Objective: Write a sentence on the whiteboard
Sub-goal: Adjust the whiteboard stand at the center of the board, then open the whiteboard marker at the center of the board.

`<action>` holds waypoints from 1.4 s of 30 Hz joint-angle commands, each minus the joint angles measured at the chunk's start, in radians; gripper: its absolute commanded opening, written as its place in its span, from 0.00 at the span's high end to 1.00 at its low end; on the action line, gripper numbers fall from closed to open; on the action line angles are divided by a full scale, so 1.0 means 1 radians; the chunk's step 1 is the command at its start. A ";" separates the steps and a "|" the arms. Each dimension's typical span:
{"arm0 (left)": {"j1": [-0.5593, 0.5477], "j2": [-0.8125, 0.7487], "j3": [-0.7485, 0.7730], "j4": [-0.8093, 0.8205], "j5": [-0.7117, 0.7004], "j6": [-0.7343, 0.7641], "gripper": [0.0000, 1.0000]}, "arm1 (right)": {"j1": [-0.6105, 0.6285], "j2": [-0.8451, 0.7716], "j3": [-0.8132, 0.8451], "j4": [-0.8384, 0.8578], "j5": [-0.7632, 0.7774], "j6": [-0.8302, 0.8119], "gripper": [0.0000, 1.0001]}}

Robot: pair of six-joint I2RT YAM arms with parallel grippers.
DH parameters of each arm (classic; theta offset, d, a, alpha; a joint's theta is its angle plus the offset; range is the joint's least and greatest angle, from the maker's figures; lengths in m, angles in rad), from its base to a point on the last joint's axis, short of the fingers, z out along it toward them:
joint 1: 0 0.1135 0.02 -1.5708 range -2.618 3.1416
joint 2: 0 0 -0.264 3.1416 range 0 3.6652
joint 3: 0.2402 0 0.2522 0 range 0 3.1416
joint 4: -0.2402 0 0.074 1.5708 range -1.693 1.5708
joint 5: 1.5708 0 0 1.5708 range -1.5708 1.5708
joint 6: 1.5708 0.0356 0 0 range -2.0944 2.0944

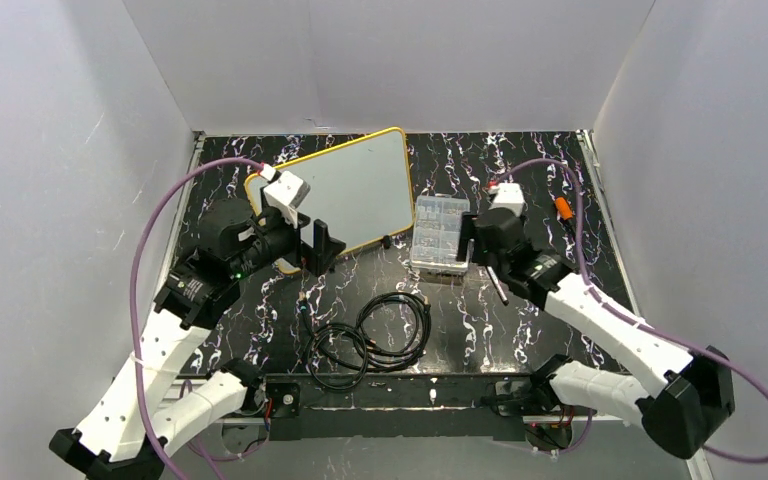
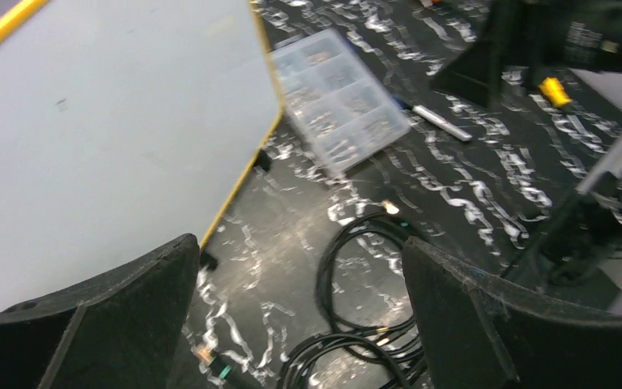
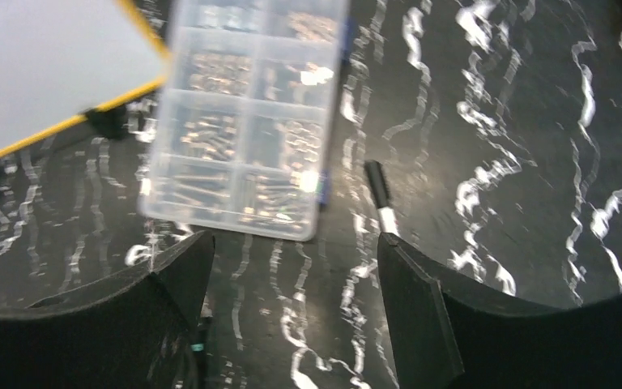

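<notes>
Marker (image 3: 381, 201) lying just ahead of right jaws, long axis running away from them; right arm (image 1: 600, 315) nearer. Left jaws, right jaws both gaping, holding nothing. Whiteboard (image 1: 355, 190) showing no writing.

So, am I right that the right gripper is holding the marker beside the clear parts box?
Not quite: the right wrist view shows the right gripper open and empty, while the marker lies on the table beside the clear parts box.

Yellow-rimmed whiteboard (image 1: 355, 190), black white-veined table (image 1: 465, 325)
</notes>
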State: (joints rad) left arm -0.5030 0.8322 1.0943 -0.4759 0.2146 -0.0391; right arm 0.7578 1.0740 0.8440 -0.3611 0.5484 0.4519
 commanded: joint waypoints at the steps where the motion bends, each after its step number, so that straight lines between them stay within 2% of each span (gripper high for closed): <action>1: -0.009 -0.020 -0.070 0.151 0.224 -0.035 0.06 | -0.194 -0.022 -0.055 -0.119 -0.224 0.000 0.20; 5: -0.011 -0.039 -0.166 0.232 0.273 -0.021 0.05 | -0.321 0.015 -0.096 -0.109 -0.314 -0.016 0.23; 10: -0.011 -0.071 -0.232 0.237 0.254 -0.007 0.05 | -0.399 0.104 -0.140 -0.069 -0.357 -0.039 0.26; 27: -0.011 -0.093 -0.271 0.227 0.251 -0.013 0.04 | -0.408 0.339 -0.152 0.041 -0.319 -0.116 0.52; 30: -0.011 -0.091 -0.269 0.227 0.242 -0.021 0.04 | -0.408 0.351 -0.150 0.051 -0.322 -0.116 0.62; 34: -0.011 -0.095 -0.269 0.226 0.224 -0.048 0.04 | -0.408 0.343 -0.149 0.047 -0.302 -0.113 0.85; 37: -0.012 -0.106 -0.272 0.232 0.197 -0.122 0.04 | -0.408 0.289 -0.135 0.020 -0.301 -0.110 0.99; 39: -0.011 -0.116 -0.279 0.255 0.197 -0.197 0.04 | -0.408 0.231 -0.109 -0.023 -0.305 -0.114 0.99; 42: -0.011 -0.129 -0.299 0.324 0.204 -0.347 0.03 | -0.405 0.131 -0.063 -0.050 -0.390 -0.143 0.99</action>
State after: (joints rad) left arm -0.5102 0.7341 0.8196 -0.2379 0.4244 -0.1917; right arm 0.3534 1.3376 0.6918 -0.3676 0.2272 0.3359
